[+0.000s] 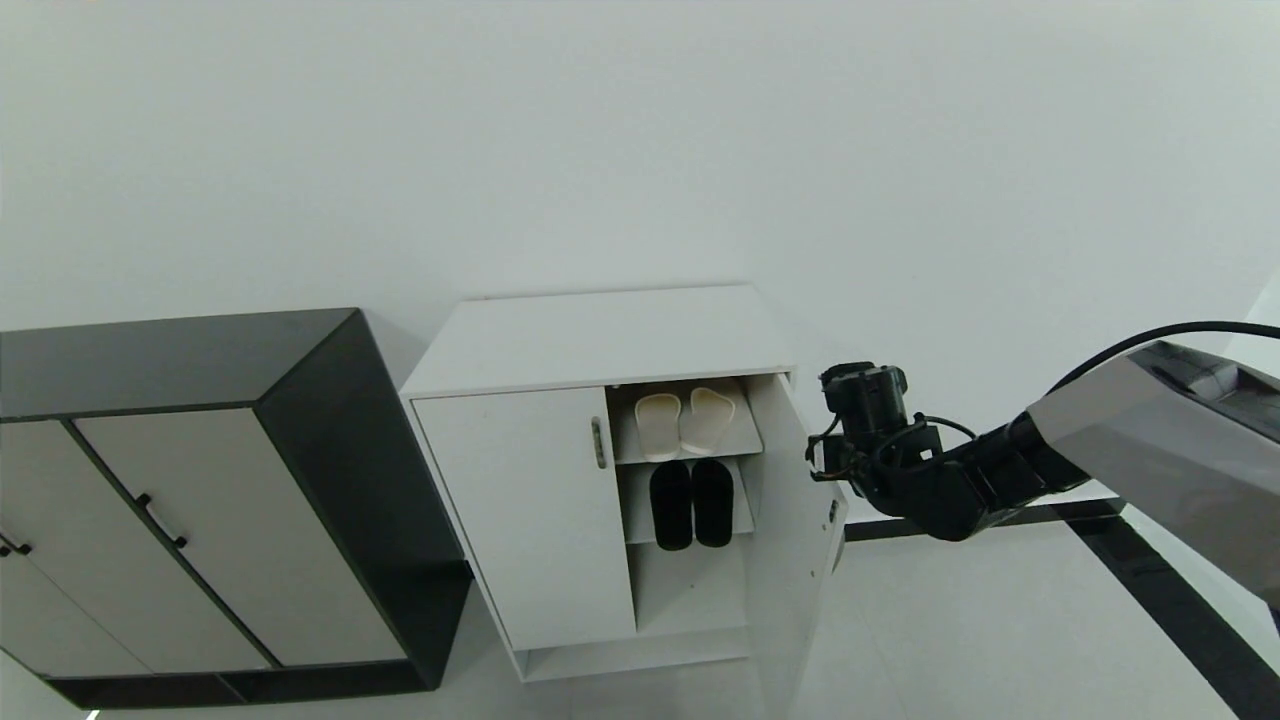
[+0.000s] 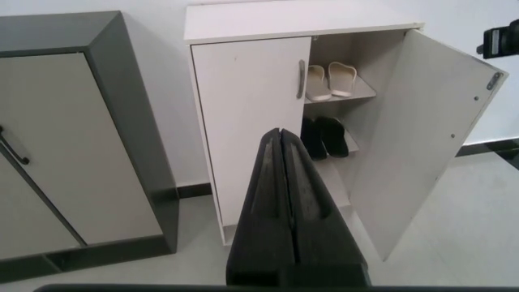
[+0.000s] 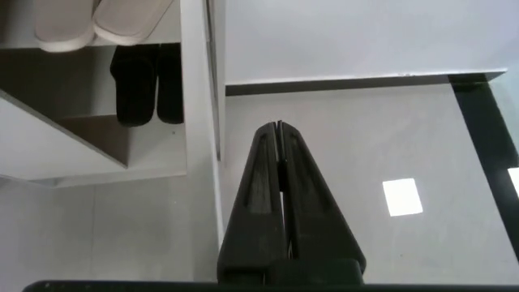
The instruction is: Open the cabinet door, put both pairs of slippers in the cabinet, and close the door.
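Note:
The white cabinet (image 1: 600,340) stands with its left door closed and its right door (image 1: 800,530) swung open. A white pair of slippers (image 1: 685,420) lies on the top shelf, and a black pair of slippers (image 1: 692,503) on the shelf below. My right gripper (image 1: 818,458) hangs by the outer side of the open door, near its free edge, shut and holding nothing. The right wrist view has this gripper (image 3: 280,128) beside the door edge (image 3: 199,122). My left gripper (image 2: 281,134) is shut and empty, held back from the cabinet front and facing the closed left door (image 2: 251,122).
A larger black cabinet with grey doors (image 1: 200,480) stands close to the left of the white one. A black stripe (image 1: 1150,570) crosses the pale floor on the right. Open floor lies in front of the cabinet.

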